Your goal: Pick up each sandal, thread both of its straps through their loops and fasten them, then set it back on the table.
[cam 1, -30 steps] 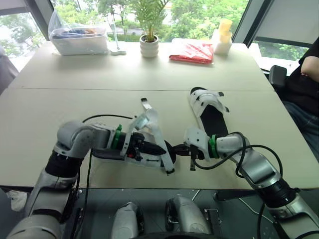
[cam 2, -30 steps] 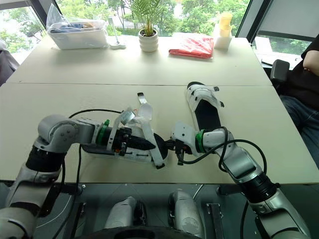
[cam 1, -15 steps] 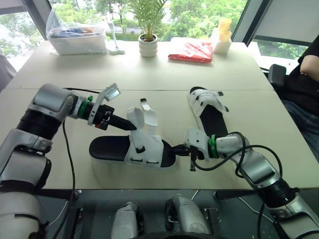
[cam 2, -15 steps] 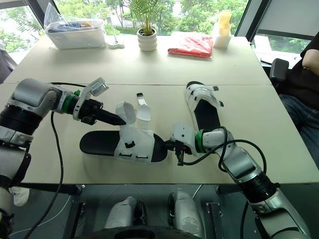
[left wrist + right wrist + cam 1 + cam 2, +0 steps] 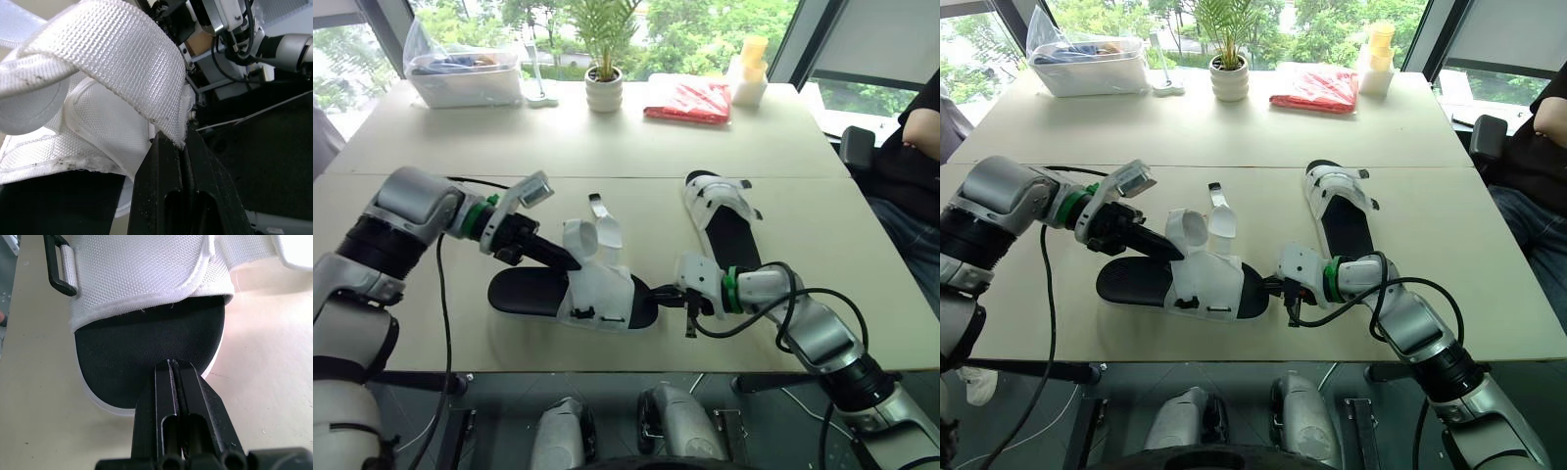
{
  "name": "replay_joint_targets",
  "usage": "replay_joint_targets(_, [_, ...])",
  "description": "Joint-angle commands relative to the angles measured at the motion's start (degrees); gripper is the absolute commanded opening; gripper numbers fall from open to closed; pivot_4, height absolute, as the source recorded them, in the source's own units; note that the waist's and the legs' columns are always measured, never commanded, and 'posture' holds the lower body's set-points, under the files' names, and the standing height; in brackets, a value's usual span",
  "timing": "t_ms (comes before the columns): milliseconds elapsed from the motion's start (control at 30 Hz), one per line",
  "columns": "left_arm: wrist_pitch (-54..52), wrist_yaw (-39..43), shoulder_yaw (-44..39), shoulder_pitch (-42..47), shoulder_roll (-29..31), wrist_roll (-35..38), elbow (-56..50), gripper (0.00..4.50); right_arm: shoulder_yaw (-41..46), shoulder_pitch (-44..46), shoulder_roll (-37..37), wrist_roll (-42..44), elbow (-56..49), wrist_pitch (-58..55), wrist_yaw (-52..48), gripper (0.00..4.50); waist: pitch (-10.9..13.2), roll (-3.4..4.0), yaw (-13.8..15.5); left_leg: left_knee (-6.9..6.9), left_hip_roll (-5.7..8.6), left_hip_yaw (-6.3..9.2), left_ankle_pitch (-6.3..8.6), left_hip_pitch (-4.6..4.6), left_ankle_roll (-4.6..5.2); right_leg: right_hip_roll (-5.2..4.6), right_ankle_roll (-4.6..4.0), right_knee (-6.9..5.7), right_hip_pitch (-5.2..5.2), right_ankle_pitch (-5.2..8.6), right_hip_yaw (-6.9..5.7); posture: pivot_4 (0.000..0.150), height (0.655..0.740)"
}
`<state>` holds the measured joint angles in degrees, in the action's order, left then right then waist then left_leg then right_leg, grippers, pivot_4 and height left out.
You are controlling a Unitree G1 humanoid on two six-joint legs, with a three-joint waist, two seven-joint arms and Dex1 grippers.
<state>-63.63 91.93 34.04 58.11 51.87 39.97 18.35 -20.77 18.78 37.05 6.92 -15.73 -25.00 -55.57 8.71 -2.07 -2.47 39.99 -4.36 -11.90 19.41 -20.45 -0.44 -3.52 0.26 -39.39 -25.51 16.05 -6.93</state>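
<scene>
The near sandal [image 5: 573, 294] has a black sole and a white upper and lies flat near the table's front edge, toe to the right. My left gripper [image 5: 570, 262] comes in from the left and is shut on one of its white straps [image 5: 112, 58], which curls up over the upper. A second loose strap [image 5: 605, 227] stands up behind it. My right gripper [image 5: 658, 295] is shut, with its tips against the sandal's black toe [image 5: 146, 338]. The second sandal [image 5: 724, 220] lies further back on the right, untouched.
At the table's far side stand a clear plastic box [image 5: 470, 78], a potted plant [image 5: 606, 90], a red packet [image 5: 690, 100] and yellow-white bottles [image 5: 749, 73]. A person [image 5: 915, 147] sits at the right edge. The table's front edge [image 5: 509, 364] runs just below the near sandal.
The left arm, lying low across the sandal a second ago, swung out to the left and now holds a strap; the sandal still lies flat. The gripper has risen slightly. The right arm has stayed.
</scene>
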Motion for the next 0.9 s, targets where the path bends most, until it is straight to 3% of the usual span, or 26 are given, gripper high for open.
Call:
replay_joint_targets(33, [1.8, 0.6, -0.4, 0.0, 0.2, -1.1, -0.4, 0.04, -1.8, -1.0, 0.0, -1.6, 0.7, -1.2, 0.2, 0.0, 0.0, 0.0, 0.0, 0.0, 0.0, 0.0, 0.0, 0.0, 0.0, 0.0, 0.0, 0.0, 0.0, 0.0, 0.0, 0.15, 0.7241])
replay_joint_targets(567, [2.0, 0.6, -1.0, 3.3, -1.7, 0.4, 4.9, 0.04, -1.9, -1.1, 0.2, -1.6, 0.4, -1.4, 0.0, 0.0, 0.0, -0.01, 0.0, 0.01, 0.0, 0.0, 0.0, -0.02, 0.0, 0.0, 0.0, 0.0, 0.0, 0.0, -0.01, 0.15, 0.7241])
replay_joint_targets(900, [3.8, 0.6, 1.7, 2.5, 0.6, 1.6, 2.6, 0.04, -2.0, -1.0, 0.4, -1.7, 0.3, -1.5, -0.1, 0.0, 0.0, 0.0, 0.0, 0.0, 0.0, 0.0, 0.0, 0.0, 0.01, 0.01, 0.0, 0.0, 0.0, 0.01, 0.0, 0.15, 0.7241])
